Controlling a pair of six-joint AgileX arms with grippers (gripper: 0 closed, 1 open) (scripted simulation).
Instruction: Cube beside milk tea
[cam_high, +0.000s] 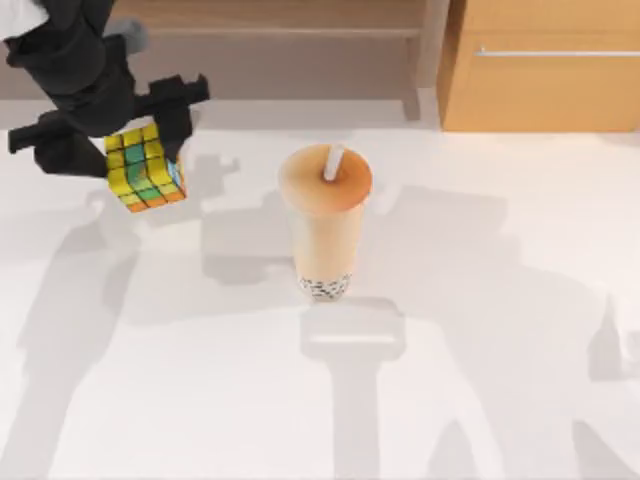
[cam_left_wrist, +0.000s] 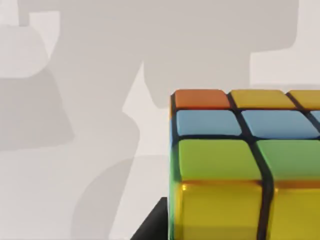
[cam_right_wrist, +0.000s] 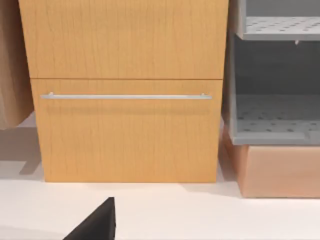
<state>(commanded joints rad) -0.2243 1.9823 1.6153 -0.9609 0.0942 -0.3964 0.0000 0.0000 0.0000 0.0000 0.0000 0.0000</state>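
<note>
The cube (cam_high: 146, 168), with yellow, green, orange and blue squares on a dark grid, hangs tilted above the white table (cam_high: 480, 330) at the back left. My left gripper (cam_high: 118, 142) is shut on it from above, a black finger on either side. Close up in the left wrist view, the cube (cam_left_wrist: 240, 165) has a dark finger (cam_left_wrist: 152, 225) beside it. The milk tea (cam_high: 322, 235) stands upright near the table's middle, to the right of the cube and apart from it, with an orange-tan lid, a white straw and dark pearls at its base. A dark part of my right gripper (cam_right_wrist: 95, 225) shows low in the right wrist view.
A wooden cabinet (cam_high: 540, 70) with a long metal handle stands at the back right. A low shelf (cam_high: 280, 30) runs along the back. In the right wrist view the cabinet (cam_right_wrist: 125, 125) stands next to a grey perforated rack (cam_right_wrist: 275, 115). Arm shadows lie across the table.
</note>
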